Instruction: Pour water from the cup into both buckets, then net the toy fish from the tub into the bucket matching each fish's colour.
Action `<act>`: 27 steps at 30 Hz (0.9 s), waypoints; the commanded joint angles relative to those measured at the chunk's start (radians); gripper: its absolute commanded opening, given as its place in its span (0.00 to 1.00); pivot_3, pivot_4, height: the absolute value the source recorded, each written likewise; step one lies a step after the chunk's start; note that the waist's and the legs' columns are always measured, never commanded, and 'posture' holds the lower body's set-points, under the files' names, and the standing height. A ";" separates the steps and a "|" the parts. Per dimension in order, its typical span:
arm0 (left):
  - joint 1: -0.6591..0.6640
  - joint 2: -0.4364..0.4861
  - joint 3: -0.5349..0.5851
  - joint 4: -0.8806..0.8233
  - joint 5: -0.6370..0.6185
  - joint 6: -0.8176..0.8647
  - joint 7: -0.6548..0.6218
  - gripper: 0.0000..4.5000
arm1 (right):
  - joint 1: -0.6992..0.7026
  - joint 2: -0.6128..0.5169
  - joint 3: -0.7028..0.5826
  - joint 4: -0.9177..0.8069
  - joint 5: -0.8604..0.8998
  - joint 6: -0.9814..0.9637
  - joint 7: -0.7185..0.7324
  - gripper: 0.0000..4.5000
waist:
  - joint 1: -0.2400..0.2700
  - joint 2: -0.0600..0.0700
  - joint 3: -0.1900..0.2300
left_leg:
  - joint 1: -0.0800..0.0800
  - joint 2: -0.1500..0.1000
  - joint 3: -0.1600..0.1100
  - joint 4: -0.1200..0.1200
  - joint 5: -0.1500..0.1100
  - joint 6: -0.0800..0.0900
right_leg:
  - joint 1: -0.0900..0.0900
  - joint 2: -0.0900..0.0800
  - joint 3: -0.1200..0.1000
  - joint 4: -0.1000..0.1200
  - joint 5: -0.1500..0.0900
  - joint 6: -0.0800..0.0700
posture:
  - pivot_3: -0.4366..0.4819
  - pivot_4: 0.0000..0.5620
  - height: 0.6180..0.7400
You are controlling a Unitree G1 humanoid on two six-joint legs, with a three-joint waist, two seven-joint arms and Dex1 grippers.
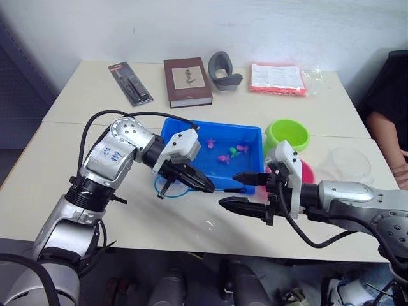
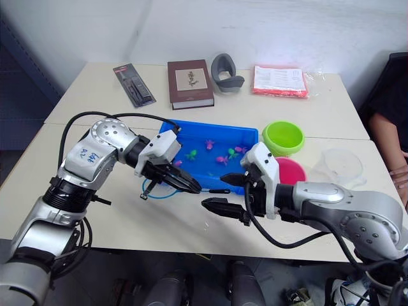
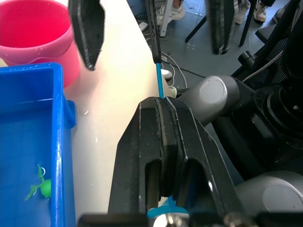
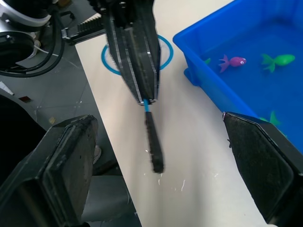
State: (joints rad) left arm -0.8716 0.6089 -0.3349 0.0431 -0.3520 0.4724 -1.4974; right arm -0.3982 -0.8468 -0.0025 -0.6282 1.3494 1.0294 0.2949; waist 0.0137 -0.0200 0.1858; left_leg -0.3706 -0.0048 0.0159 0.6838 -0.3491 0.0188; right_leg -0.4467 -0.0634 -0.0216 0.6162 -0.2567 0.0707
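While the left gripper [image 1: 203, 186] pinches the net [image 4: 150, 124] by its stick beside the tub [image 1: 254, 132], the right gripper [image 1: 237, 190] waits spread wide at the handle, seemingly for a handover.

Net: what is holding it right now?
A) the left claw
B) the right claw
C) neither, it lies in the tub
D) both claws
A: the left claw is shut on the net near its hoop, while the right claw stands open around the handle's free end, not touching it.
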 commanded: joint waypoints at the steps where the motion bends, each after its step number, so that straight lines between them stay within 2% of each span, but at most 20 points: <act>1: 0.005 -0.009 0.009 -0.040 -0.009 0.005 0.006 0.01 | -0.022 0.021 0.012 -0.012 0.007 0.005 0.013 1.00 | 0.000 0.000 0.000 | 0.000 0.000 0.000 0.000 0.000 0.000 | 0.000 0.000 0.000 0.000 0.000 0.000 | 0.48 0.27 1.00; 3: 0.005 -0.015 0.008 -0.041 -0.008 0.009 0.008 0.01 | -0.025 0.027 0.017 -0.009 0.006 0.012 0.013 1.00 | 0.000 0.000 0.000 | 0.000 0.000 0.000 0.000 0.000 0.000 | 0.000 0.000 0.000 0.000 0.000 0.000 | 0.48 0.27 1.00; 6: 0.003 -0.020 0.007 -0.040 -0.005 0.010 0.011 0.00 | -0.029 0.033 0.018 -0.004 0.005 0.017 0.009 0.83 | 0.002 0.000 0.000 | 0.000 0.000 0.000 0.000 0.000 0.000 | 0.000 0.000 0.000 0.000 0.000 0.000 | 0.48 0.27 1.00; 11: 0.004 -0.022 0.005 -0.031 0.004 0.004 0.013 0.00 | -0.033 0.034 0.014 -0.008 0.011 0.019 0.014 0.28 | 0.003 0.000 0.000 | 0.000 0.000 0.000 0.000 0.000 0.000 | 0.000 0.000 0.000 0.001 0.000 0.000 | 0.48 0.27 1.00; 13: 0.004 -0.023 0.004 -0.027 0.007 0.000 0.013 0.00 | -0.034 0.035 0.015 -0.012 0.013 0.018 0.017 0.02 | 0.003 0.000 0.000 | 0.000 0.000 0.000 0.000 0.000 0.000 | 0.000 0.000 0.000 0.001 0.000 0.000 | 0.48 0.27 1.00; 21: 0.013 -0.017 0.006 -0.034 -0.009 0.015 -0.008 0.00 | -0.036 0.037 0.014 -0.024 -0.001 0.009 0.024 0.02 | 0.005 0.000 0.000 | 0.000 0.000 0.000 0.000 0.000 0.000 | 0.000 0.000 0.000 0.001 0.000 0.000 | 0.48 0.27 1.00; 24: 0.014 -0.028 0.059 -0.022 -0.053 0.027 0.003 0.24 | -0.038 0.035 0.010 -0.032 -0.004 0.006 0.026 0.00 | 0.005 0.000 0.000 | 0.000 0.000 0.000 0.000 0.000 -0.001 | 0.000 0.000 0.000 0.001 0.000 0.000 | 0.48 0.27 1.00; 27: 0.001 -0.031 0.164 0.024 -0.113 0.015 0.028 0.49 | -0.031 0.019 -0.023 -0.051 0.012 -0.006 0.029 0.00 | 0.005 0.000 0.000 | 0.000 0.000 0.000 0.000 0.000 -0.001 | 0.000 0.000 0.000 0.001 0.000 0.000 | 0.48 0.27 1.00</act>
State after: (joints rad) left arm -0.8528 0.5743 -0.2437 0.0551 -0.4224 0.5023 -1.4805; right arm -0.4203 -0.8153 0.0252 -0.6340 1.3424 1.0470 0.3118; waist 0.0185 -0.0200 0.1858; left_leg -0.3705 -0.0047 0.0158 0.6843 -0.3488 0.0182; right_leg -0.4468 -0.0630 -0.0218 0.6173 -0.2567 0.0706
